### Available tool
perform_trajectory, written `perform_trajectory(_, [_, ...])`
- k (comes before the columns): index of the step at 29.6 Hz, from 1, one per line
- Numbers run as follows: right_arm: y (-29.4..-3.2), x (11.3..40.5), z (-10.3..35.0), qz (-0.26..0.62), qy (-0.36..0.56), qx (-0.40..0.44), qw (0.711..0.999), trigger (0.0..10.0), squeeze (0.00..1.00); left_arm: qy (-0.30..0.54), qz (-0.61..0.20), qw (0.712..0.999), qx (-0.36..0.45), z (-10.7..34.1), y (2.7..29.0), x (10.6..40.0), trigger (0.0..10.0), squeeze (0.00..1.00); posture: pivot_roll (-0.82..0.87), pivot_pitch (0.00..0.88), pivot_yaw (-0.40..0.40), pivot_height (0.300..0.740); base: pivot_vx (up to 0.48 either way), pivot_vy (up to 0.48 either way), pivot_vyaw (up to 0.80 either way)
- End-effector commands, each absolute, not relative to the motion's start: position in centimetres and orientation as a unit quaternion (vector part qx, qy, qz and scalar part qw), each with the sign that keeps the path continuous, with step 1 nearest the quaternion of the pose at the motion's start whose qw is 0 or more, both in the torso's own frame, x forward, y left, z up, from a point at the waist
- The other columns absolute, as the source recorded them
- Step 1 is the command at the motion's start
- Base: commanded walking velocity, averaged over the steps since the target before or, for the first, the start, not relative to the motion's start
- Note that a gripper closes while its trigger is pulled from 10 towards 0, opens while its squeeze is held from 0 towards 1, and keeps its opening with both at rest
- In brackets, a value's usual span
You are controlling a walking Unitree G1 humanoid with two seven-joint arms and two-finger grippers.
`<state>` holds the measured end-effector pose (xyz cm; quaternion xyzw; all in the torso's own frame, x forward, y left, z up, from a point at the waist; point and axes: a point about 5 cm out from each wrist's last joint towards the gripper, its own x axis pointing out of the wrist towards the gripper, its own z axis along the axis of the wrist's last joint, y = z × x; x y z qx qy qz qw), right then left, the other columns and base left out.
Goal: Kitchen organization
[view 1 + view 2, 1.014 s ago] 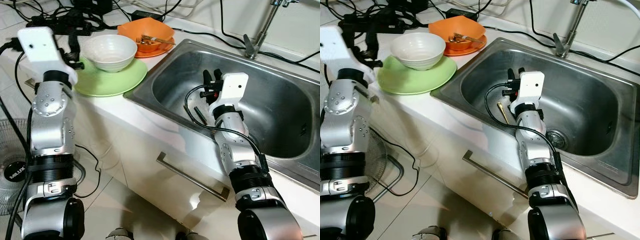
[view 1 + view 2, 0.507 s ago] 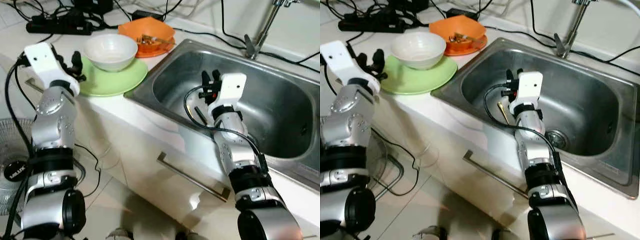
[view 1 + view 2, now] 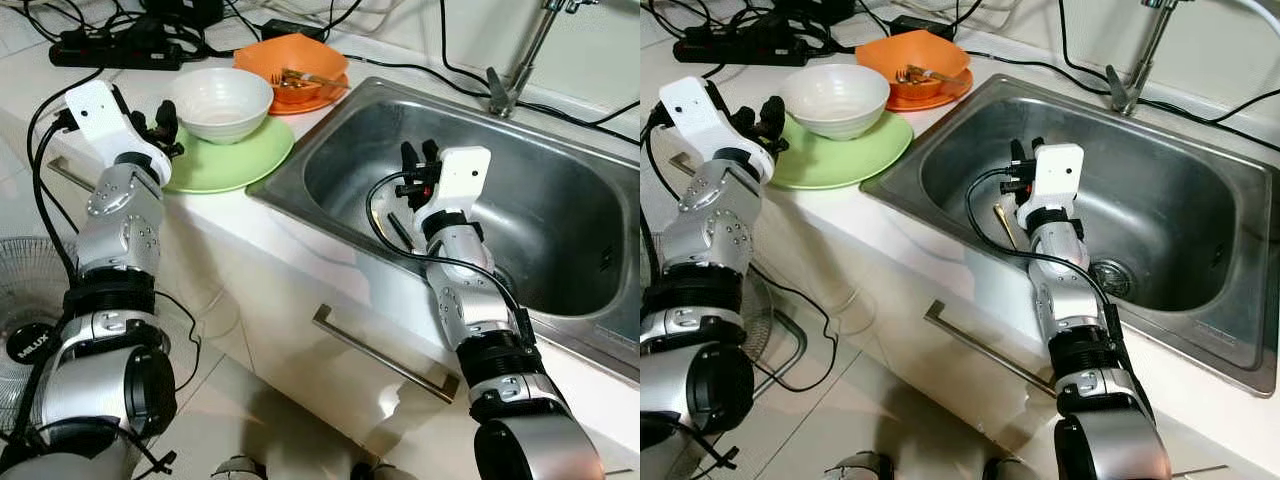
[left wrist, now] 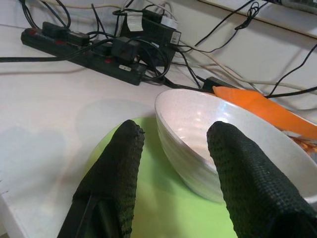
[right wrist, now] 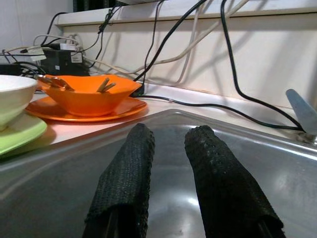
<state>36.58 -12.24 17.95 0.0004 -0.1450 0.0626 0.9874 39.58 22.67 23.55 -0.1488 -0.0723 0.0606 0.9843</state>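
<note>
Left gripper (image 4: 171, 163) had dropped toward the white bowl (image 3: 220, 103).
Fingers spread, empty, beside its rim; closing seemed next.

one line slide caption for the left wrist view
Open left gripper approaching the white bowl on the green plate.

Both eye views look down from the head at counter (image 3: 250, 225) and sink (image 3: 560, 120); wrist views sit close along each arm's jaws.
</note>
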Motion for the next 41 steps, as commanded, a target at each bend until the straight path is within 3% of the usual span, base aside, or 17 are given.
perform_trajectory(1, [-12.3,36.4,17.7,0.063,-0.142,0.005,0.988,10.0,0.00,-0.082,0.056,0.983,-0.154,24.4,22.7,39.9,10.0,0.00,0.09,0.060,-0.015,0.740,0.000,0.000,0.00])
perform_trajectory(18, [-13.0,35.9,17.5,0.062,-0.140,-0.002,0.988,10.0,0.00,-0.058,0.012,0.976,-0.208,24.9,19.5,41.8,10.0,0.00,0.07,0.101,-0.022,0.740,0.000,0.000,0.00])
perform_trajectory(34, [-13.3,35.3,17.1,0.057,-0.132,0.000,0.990,10.0,0.00,-0.108,0.006,0.962,-0.253,26.2,19.8,41.5,10.0,0.00,0.05,0.135,-0.023,0.740,0.000,0.000,0.00])
perform_trajectory(41, [-13.3,35.3,17.1,0.058,-0.128,0.002,0.990,10.0,0.00,-0.123,0.045,0.962,-0.239,26.0,21.2,40.9,10.0,0.00,0.06,0.135,-0.025,0.740,0.000,0.000,0.00])
